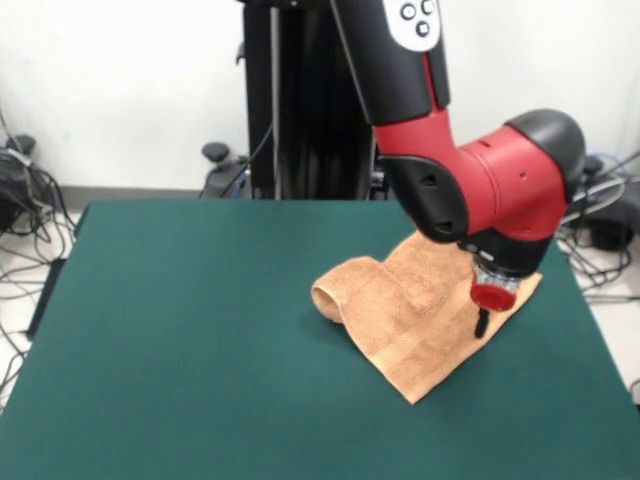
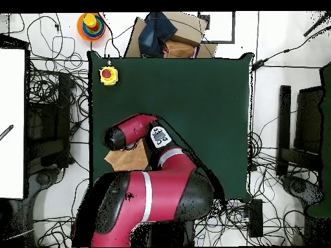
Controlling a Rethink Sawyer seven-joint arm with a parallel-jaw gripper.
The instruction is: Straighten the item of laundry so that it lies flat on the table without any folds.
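Towel (image 1: 420, 320) is lying on the tabletop (image 1: 200, 330) just in front of the robot's pedestal (image 1: 300, 100), partly spread yet rolling over at one edge, so flattening is remaining, with the gripper (image 1: 482, 322) hovering over it, jaws' state untellable.

Emergency button (image 2: 108, 75): we see a yellow box with a red button on the tabletop (image 2: 194, 97), at one corner in the overhead view.
Ring toy (image 2: 90, 24): we find a stack of coloured rings on the floor, just beyond that same corner.
Cardboard box (image 2: 169, 37): brown, open, with dark cloth inside, beside the tabletop's far edge.
Cables (image 2: 48, 97): we note black tangles across the white floor on both sides.
White panel (image 2: 11, 123): a large flat sheet at the overhead view's left edge.
Wall (image 1: 120, 90): plain white behind the pedestal in the front view.
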